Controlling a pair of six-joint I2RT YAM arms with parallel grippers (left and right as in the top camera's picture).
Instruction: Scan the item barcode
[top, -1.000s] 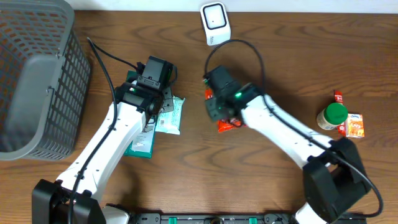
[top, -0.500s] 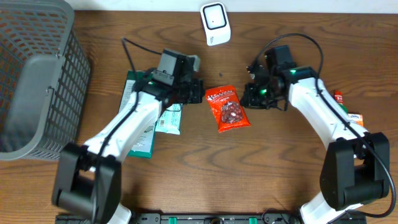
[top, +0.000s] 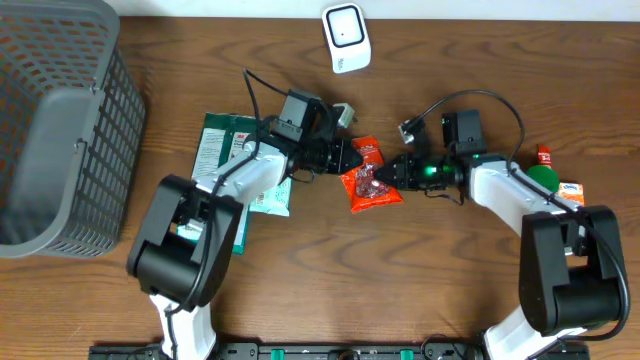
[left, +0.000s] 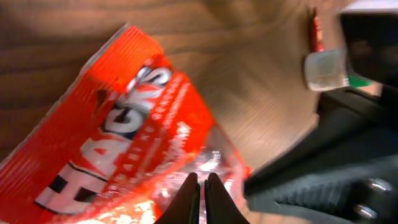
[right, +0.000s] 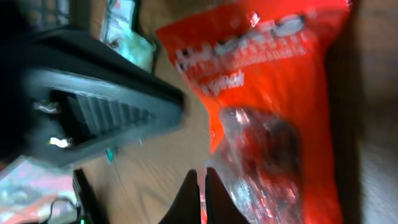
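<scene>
By left tool (left: 199, 186), red packet (left: 124, 137), lettering blurred.

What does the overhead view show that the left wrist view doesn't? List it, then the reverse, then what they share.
Only overhead: grey mesh plastic basket, white scanner, flat green packet. Only left wrist: big white lettering on the red plastic snack bag. Shared: that bag, the shut left gripper, the shut right gripper, the brown wooden table.
</scene>
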